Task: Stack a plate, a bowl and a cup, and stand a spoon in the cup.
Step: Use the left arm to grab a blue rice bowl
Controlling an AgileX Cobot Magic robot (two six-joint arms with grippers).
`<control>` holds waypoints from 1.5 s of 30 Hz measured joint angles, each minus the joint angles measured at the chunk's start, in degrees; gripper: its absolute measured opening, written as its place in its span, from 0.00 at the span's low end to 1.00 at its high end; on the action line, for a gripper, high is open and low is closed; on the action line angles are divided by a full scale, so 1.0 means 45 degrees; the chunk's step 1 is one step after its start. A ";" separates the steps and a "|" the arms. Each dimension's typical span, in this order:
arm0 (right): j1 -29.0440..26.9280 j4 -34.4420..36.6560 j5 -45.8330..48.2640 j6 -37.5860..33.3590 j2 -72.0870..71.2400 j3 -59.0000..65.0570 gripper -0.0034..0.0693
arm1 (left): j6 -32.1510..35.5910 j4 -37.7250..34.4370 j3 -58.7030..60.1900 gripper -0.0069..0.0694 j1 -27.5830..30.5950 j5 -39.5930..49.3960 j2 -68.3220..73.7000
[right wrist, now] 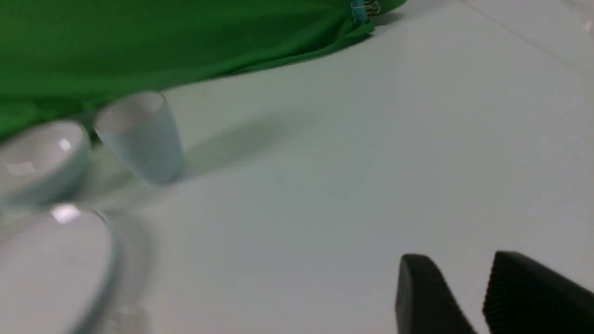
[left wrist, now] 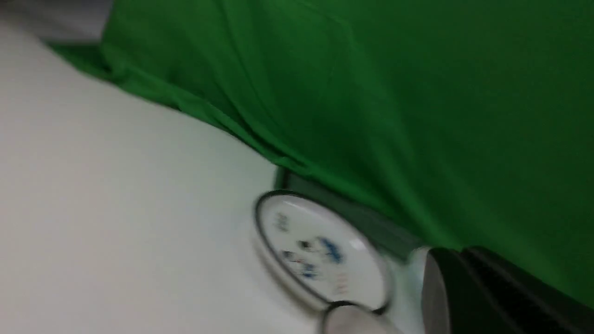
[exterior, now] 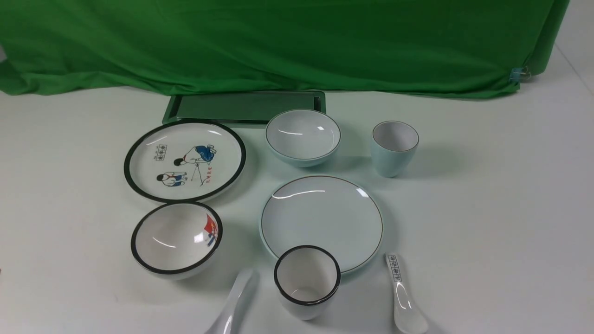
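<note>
The pale blue plate [exterior: 321,222] lies at the table's middle, with the pale blue bowl [exterior: 302,137] behind it and the pale blue cup [exterior: 394,147] upright at back right. The plain white spoon [exterior: 234,304] lies at the front edge, left of centre. Neither arm shows in the front view. In the right wrist view my right gripper [right wrist: 459,266] is open over bare table with nothing between its fingers, well away from the cup [right wrist: 144,139], bowl [right wrist: 41,157] and plate [right wrist: 55,260]. My left gripper [left wrist: 457,254] is shut and holds nothing.
A white black-rimmed plate with cartoon figures [exterior: 184,160], a black-rimmed bowl [exterior: 176,239] and a black-rimmed cup [exterior: 307,280] stand left and front. A spoon with printed characters [exterior: 403,297] lies front right. A dark green tray [exterior: 246,107] and a green cloth [exterior: 278,41] are at the back.
</note>
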 joint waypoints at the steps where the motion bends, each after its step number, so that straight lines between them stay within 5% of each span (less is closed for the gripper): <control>1: 0.0000 0.1120 0.0010 0.2456 0.0000 0.0000 0.38 | -0.1704 -0.1696 0.0000 0.05 0.0000 -0.0040 0.0000; 5: 0.0000 0.1908 0.0014 0.5984 0.0000 0.0000 0.38 | -0.3006 -0.2292 0.0000 0.05 0.0000 -0.0136 0.0000; 13: 0.0000 0.1737 -0.0038 0.5792 0.0000 0.0000 0.38 | -0.3939 -0.2075 0.0000 0.05 0.0000 -0.0247 0.0000; 22: 0.0000 0.1710 -0.1564 0.0542 0.0105 -0.0424 0.29 | -0.1744 0.0936 -0.3450 0.05 0.0000 0.2811 0.0430; 27: 0.0000 0.1698 -0.1153 -0.3861 0.2245 -0.2754 0.07 | 0.1599 0.2769 -0.7125 0.05 0.0000 0.6838 0.4009; 33: 0.0030 0.1715 0.1566 -0.8423 0.6622 -0.6932 0.06 | 0.5374 0.3203 -1.0725 0.05 -0.0291 1.0764 0.8766; 38: 0.0866 0.1809 0.4143 -0.9237 0.9165 -0.9326 0.06 | 0.5740 0.3440 -1.2312 0.05 -0.1504 1.1710 1.1181; 45: 0.4134 0.1905 0.6909 -0.9853 1.2247 -1.0664 0.06 | 0.5826 0.3757 -1.5000 0.05 -0.3854 1.1953 1.5358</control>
